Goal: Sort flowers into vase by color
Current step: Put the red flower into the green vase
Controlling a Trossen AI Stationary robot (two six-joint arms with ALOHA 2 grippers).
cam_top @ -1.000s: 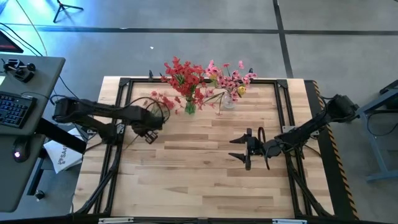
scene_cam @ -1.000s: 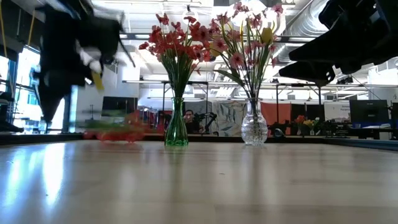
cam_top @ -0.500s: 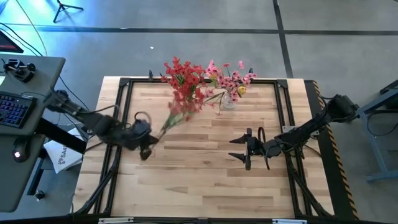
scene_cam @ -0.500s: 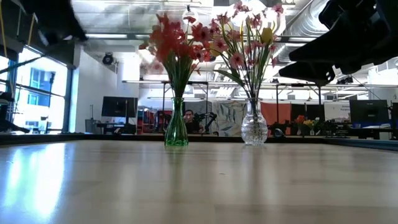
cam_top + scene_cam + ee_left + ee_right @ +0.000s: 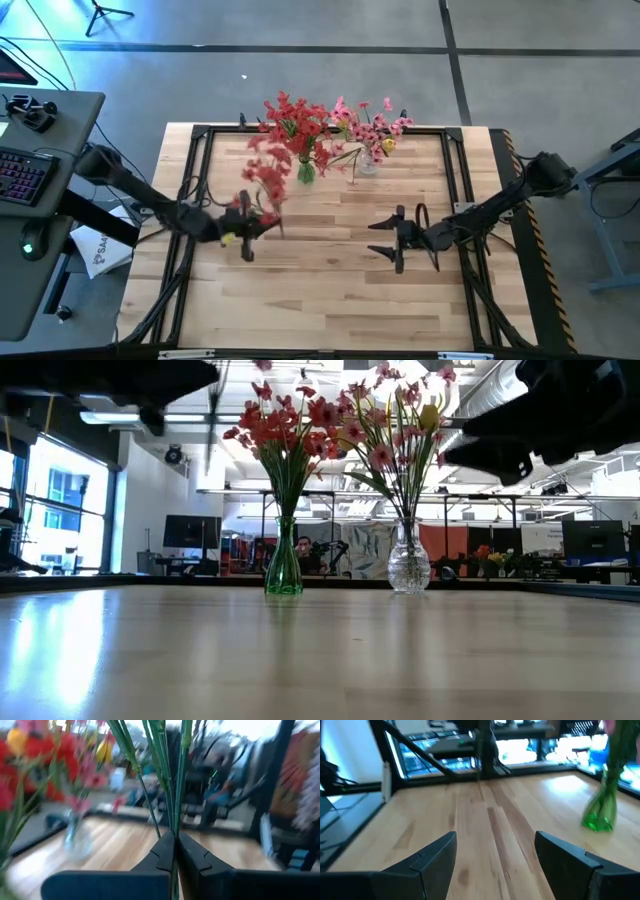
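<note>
Since half a second ago, the left claw (image 5: 247, 232) has been carried further in over the counter (image 5: 330, 290), and the red spray (image 5: 262, 180) it carries now stands just beyond it rather than leaning toward the vases; the left claw is seen clamped shut on the thin green stems (image 5: 170, 785), which rise straight up from between its fingers (image 5: 161, 855); the green vase (image 5: 305, 172) of red flowers and the clear vase (image 5: 367, 163) of pink flowers are found ahead of that claw at the counter's far edge; the right claw (image 5: 392, 240) is held spread wide over the counter, nothing gripped, well apart from the green vase.
</note>
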